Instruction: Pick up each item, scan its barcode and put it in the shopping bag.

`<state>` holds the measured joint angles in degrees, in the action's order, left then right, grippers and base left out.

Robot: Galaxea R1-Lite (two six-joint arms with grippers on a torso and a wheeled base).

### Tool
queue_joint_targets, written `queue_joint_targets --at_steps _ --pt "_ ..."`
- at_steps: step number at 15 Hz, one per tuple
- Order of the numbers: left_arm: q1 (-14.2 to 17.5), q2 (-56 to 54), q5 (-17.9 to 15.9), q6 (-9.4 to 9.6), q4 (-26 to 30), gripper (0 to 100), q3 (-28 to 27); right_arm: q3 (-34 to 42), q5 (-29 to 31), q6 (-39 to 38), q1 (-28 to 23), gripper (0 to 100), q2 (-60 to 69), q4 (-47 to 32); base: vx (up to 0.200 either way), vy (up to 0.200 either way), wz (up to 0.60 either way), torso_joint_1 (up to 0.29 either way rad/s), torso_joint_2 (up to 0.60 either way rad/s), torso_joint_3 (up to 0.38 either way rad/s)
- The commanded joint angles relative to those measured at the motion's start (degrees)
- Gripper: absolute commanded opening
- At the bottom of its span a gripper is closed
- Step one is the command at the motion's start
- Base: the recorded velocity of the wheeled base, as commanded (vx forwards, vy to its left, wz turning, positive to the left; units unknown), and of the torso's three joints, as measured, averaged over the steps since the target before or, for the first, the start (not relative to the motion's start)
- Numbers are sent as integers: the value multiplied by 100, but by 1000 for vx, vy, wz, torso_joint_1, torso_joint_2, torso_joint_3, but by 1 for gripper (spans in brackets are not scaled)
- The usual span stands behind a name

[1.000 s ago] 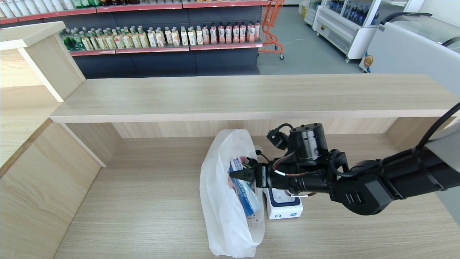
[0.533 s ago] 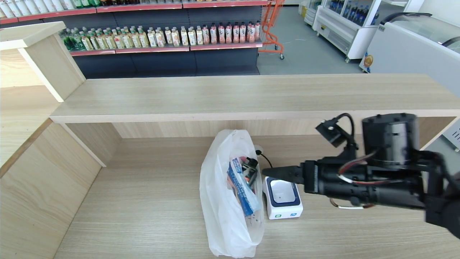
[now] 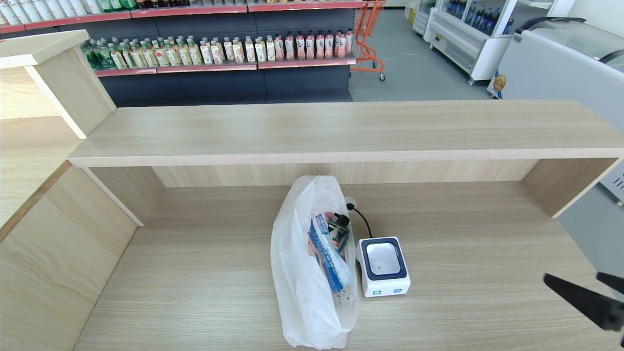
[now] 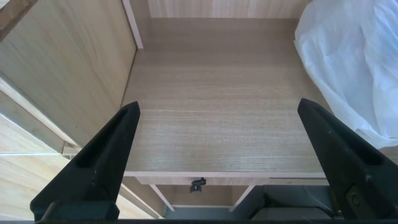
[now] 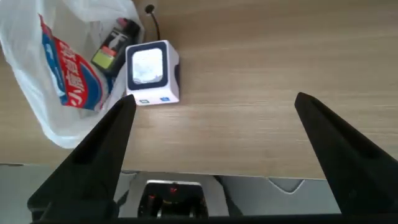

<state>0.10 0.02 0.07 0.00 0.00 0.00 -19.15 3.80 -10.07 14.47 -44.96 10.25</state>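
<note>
**Q:** What does the head view show?
**A:** A light wooden surface (image 3: 463, 243) set below a raised wooden ledge (image 3: 341, 126). A crumpled white plastic shopping bag (image 3: 297, 273) lies on it. Its mouth opens toward a white cube-shaped barcode scanner (image 3: 382, 265) just beside it, with the glass window facing up. That pairing probably keeps the trip from scan to bag short. Inside the bag are a blue-and-white packet (image 3: 329, 258) and a small dark item (image 3: 338, 230). The right end effector (image 3: 602, 292) shows at the lower right corner, well apart from both, its fingers spread and carrying nothing.

**Q:** And the left wrist view?
**A:** The left end effector (image 4: 214, 162) hangs over the wood, fingers wide apart and gripping nothing. A fold of the bag shows at one side.

**Q:** The right wrist view?
**A:** Between the released fingers, the scanner and the bag sit side by side, with the packet and the dark item tucked inside. Every item I can make out is already bagged and both end effectors are unloaded, so the task looks at or near its end.
</note>
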Motion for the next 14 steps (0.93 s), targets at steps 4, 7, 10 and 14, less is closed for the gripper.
queue_joint_targets --at_steps 4,7,10,14 --pt "-1 -2 1 0 0 100 0 1625 411 506 -1473 100 4434 -1588 0 0 0 0 0 0" --pt "-1 -2 1 0 0 100 0 1757 367 866 -1429 100 4496 -1509 0 0 0 0 0 0" --pt "-1 -2 1 0 0 100 0 1845 358 919 -1438 100 4496 -1350 0 0 0 0 0 0" --pt "-1 -2 1 0 0 100 0 1845 349 963 -1438 0 4496 -1359 0 0 0 0 0 0"
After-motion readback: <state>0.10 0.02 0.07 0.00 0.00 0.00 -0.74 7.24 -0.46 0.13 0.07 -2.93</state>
